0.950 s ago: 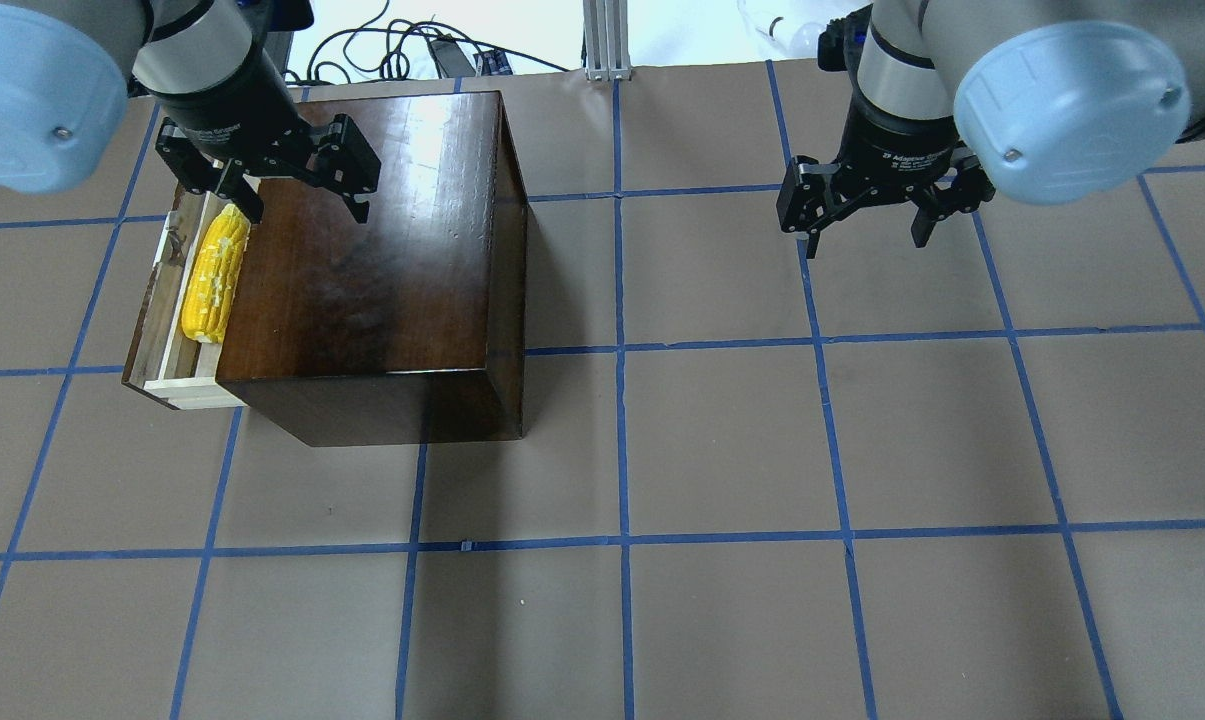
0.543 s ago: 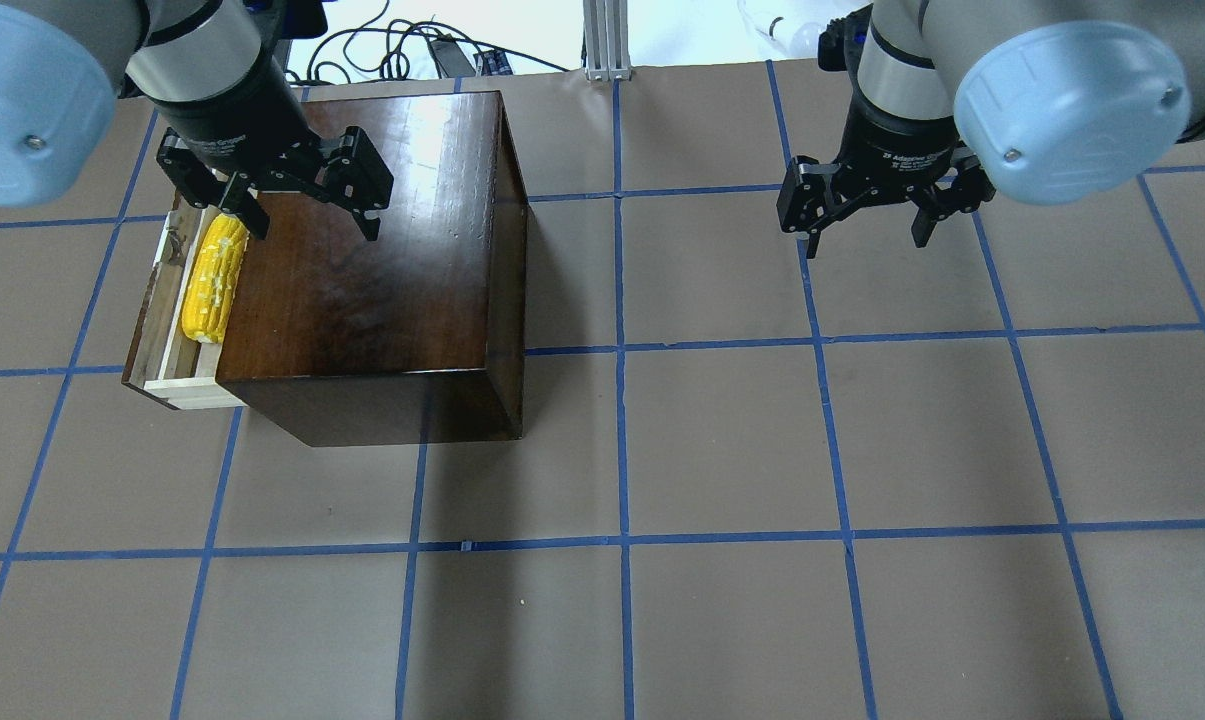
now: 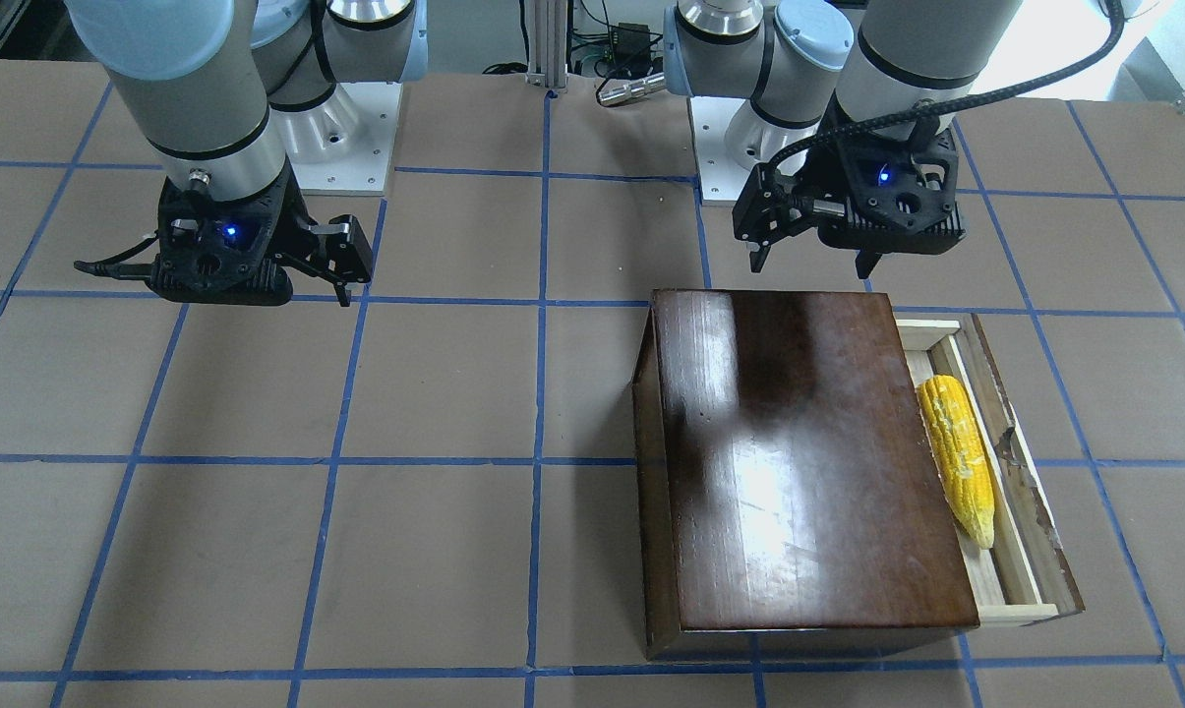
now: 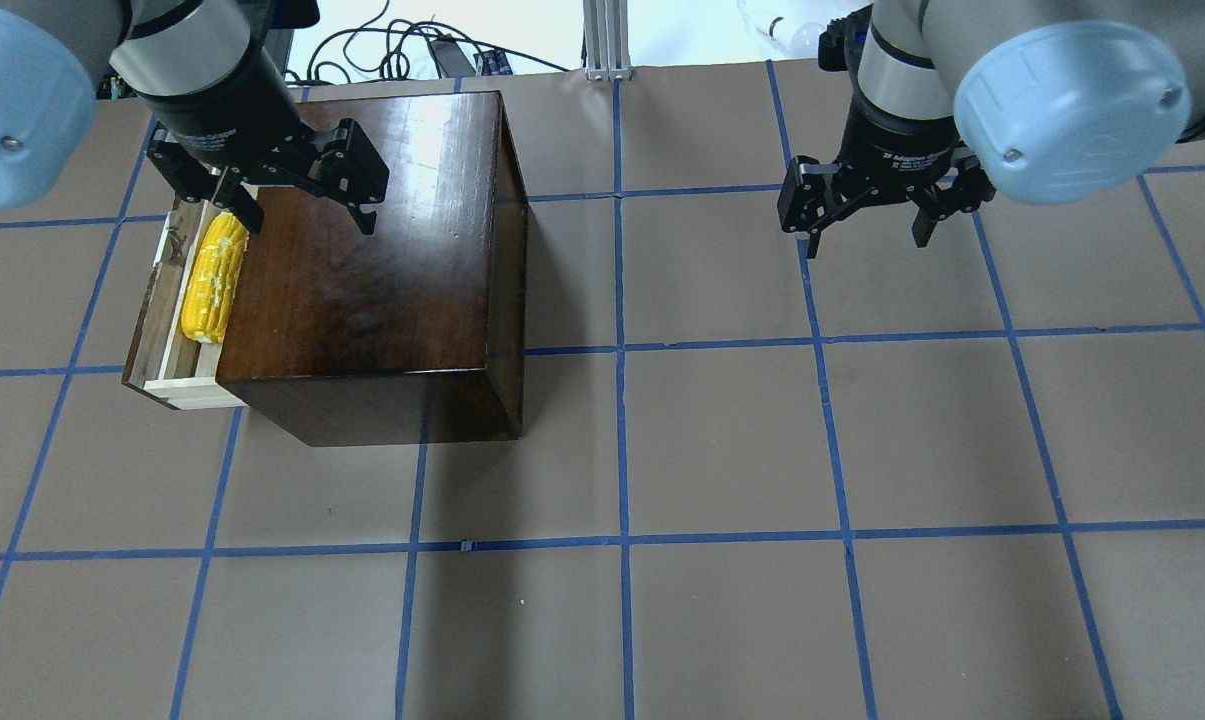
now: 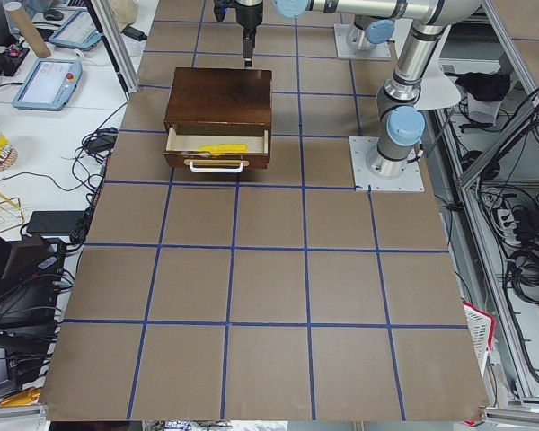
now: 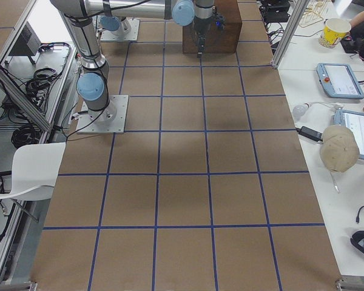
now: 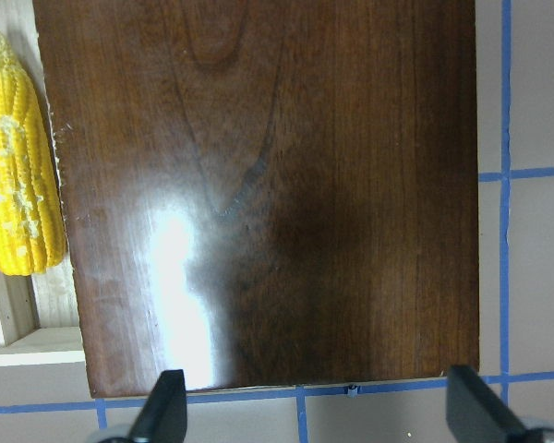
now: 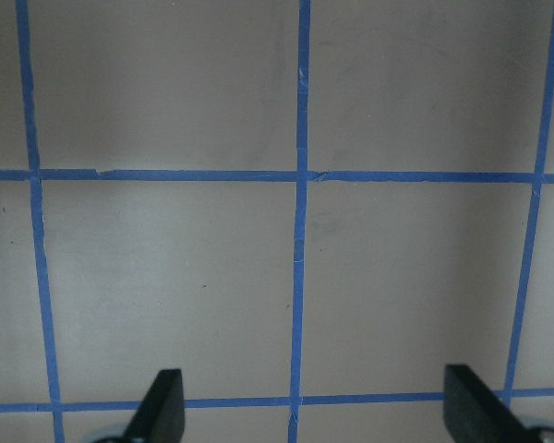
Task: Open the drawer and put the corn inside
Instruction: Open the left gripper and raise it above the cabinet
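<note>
The dark-brown box [image 4: 362, 270] stands at the table's back left. Its drawer [image 4: 165, 310] is pulled out to the left, pale wood with a chipped dark front panel [image 3: 1030, 472]. The yellow corn [image 4: 212, 285] lies lengthwise in the drawer, against the box; it also shows in the front view [image 3: 961, 457] and the left wrist view [image 7: 17, 157]. My left gripper [image 4: 307, 222] is open and empty, raised above the box top's far left part. My right gripper [image 4: 867, 240] is open and empty above bare table at the back right.
The table is brown with a blue tape grid [image 4: 622, 450]. An aluminium post [image 4: 607, 40] and cables [image 4: 402, 45] are at the back edge. The drawer has a white handle [image 5: 217, 166] on its front.
My left gripper has shifted slightly over the box top, a little forward then back, and stayed open. The corn, the drawer and my right arm have not moved.
</note>
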Controlling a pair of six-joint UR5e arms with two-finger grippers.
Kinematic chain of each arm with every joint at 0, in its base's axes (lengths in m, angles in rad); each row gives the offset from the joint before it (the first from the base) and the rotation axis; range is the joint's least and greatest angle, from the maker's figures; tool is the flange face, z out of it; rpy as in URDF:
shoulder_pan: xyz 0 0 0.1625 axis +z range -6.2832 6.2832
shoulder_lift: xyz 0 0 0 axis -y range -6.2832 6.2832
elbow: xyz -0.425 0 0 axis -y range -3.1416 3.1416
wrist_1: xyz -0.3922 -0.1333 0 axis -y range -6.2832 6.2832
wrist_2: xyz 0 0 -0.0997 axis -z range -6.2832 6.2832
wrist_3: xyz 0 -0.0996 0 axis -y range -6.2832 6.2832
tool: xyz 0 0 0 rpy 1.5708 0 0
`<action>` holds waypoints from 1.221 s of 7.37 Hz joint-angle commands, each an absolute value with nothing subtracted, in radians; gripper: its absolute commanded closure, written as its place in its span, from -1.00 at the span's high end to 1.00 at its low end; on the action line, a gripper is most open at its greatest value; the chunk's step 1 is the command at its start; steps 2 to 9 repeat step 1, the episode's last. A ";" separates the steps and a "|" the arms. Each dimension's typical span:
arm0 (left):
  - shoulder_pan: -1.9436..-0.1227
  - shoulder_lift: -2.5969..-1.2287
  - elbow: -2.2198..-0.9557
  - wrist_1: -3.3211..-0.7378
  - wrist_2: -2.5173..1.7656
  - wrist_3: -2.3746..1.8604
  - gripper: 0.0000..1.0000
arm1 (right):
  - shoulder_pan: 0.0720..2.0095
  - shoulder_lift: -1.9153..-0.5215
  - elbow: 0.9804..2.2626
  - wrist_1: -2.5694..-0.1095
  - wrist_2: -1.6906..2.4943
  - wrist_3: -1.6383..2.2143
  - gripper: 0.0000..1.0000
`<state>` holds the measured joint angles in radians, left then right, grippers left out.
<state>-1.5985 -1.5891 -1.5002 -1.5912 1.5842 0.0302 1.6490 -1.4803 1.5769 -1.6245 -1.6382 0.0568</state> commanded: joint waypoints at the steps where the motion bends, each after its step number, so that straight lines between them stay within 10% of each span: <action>1: -1.598 -1.591 -1.491 -1.600 1.583 0.031 1.00 | 1.649 -1.480 1.577 -1.624 -1.638 0.057 1.00; 9: -1.598 -1.591 -1.491 -1.600 1.583 0.031 1.00 | 1.649 -1.480 1.577 -1.624 -1.638 0.057 1.00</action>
